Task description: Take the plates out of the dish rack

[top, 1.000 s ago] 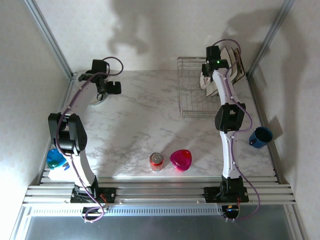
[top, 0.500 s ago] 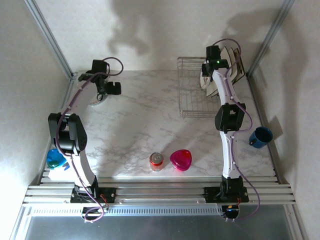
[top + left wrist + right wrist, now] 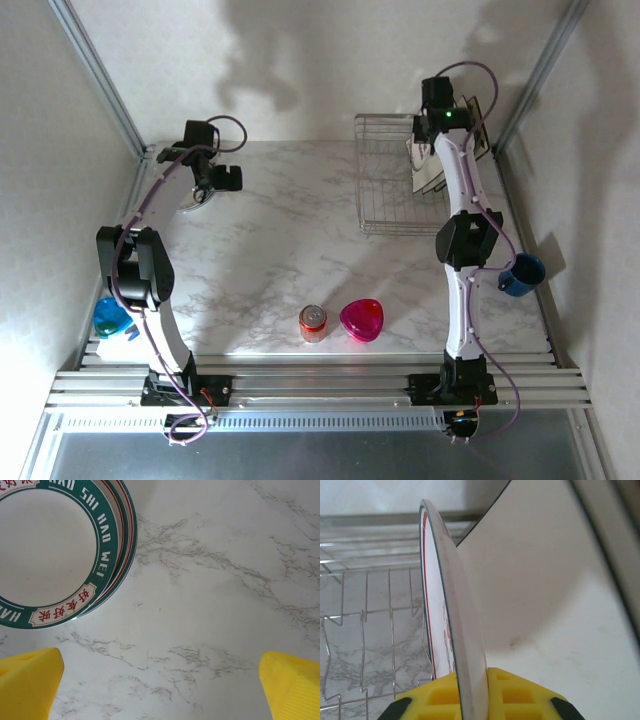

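The right pincer (image 3: 472, 695) is squeezing shut on the rim of a round plate (image 3: 451, 605), with one yellow finger on each side. The round plate is standing up on its edge over the dish rack (image 3: 365, 605). A big square plate (image 3: 545, 580) is leaning just to its right. I cannot tell if the two are touching.

From above, the right pincer (image 3: 437, 100) is reaching over the far right part of the dish rack (image 3: 385, 190). The rack is sitting at the far right of the table (image 3: 280, 240), close to the back wall and a metal post.

The left pincer (image 3: 160, 690) is standing wide open and holding nothing. It is hanging over bare table, just beside a stack of round plates (image 3: 50, 555) lying flat at the far left.

A wide bare stretch of table is lying between the stack and the rack. A can (image 3: 313, 322) and a pink heart dish (image 3: 361, 319) are sitting side by side by the near edge. A blue mug (image 3: 521, 273) is sitting at the right edge.
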